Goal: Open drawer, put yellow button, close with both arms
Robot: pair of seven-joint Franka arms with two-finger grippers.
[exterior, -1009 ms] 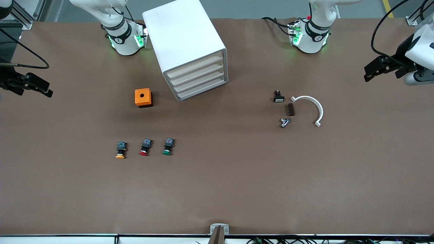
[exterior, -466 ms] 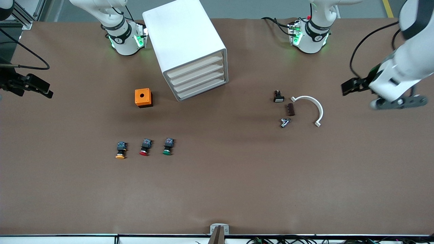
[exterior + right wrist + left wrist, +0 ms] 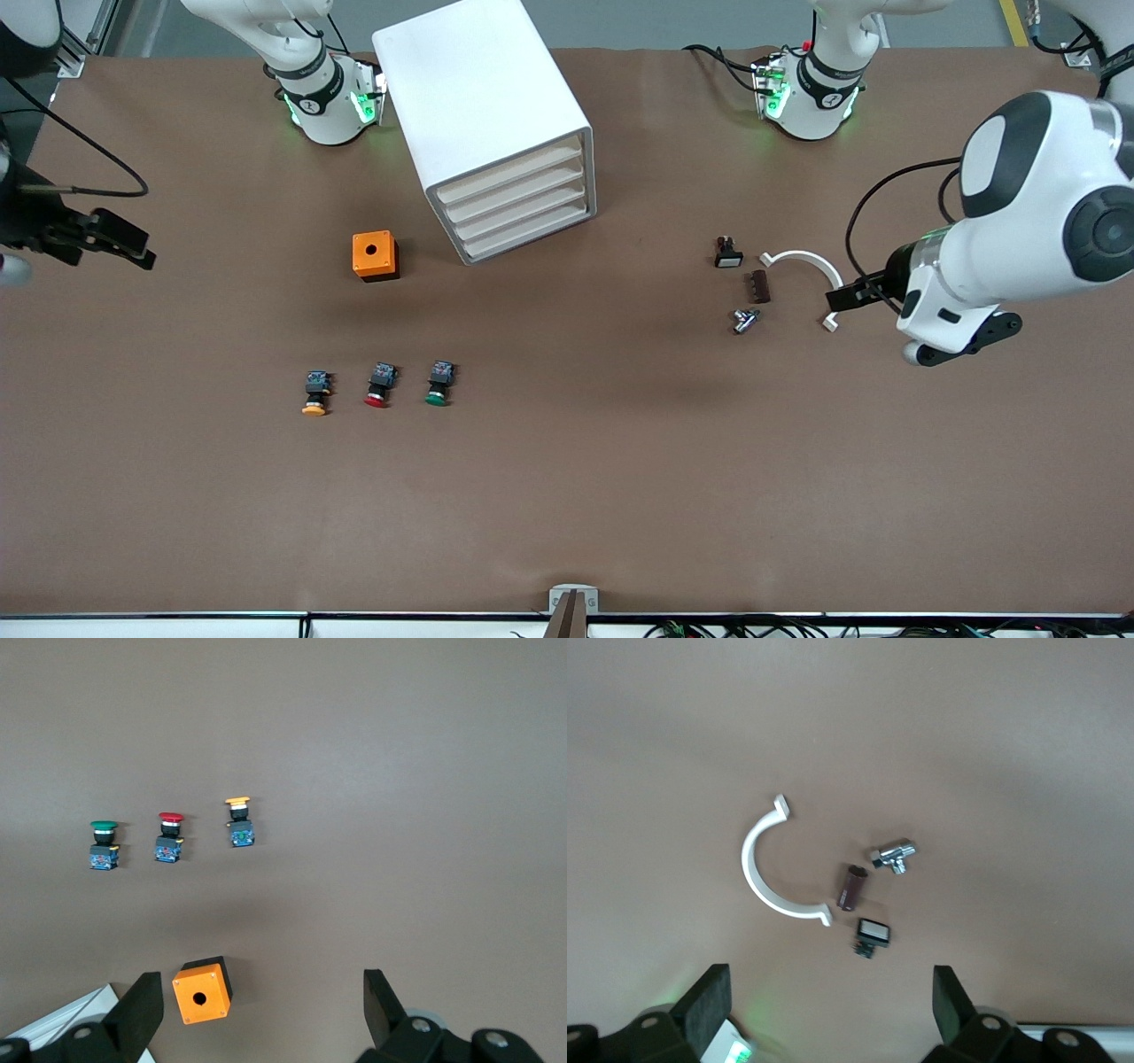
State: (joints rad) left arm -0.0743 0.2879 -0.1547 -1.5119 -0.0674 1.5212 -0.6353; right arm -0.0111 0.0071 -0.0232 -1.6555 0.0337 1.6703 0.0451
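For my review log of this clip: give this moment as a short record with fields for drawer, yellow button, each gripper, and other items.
drawer: top drawer of the white cabinet, shut
yellow button: on the table, at the right arm's end of a row with the red button and green button
left gripper: open, empty, over the white curved bracket
right gripper: open, empty, over the right arm's end of the table
other items: orange box beside the cabinet; small parts by the bracket

I see a brown desk [image 3: 620, 496] filling the view, evenly lit, grey floor [image 3: 656, 22] past its top edge, cables [image 3: 753, 629] along the near edge.
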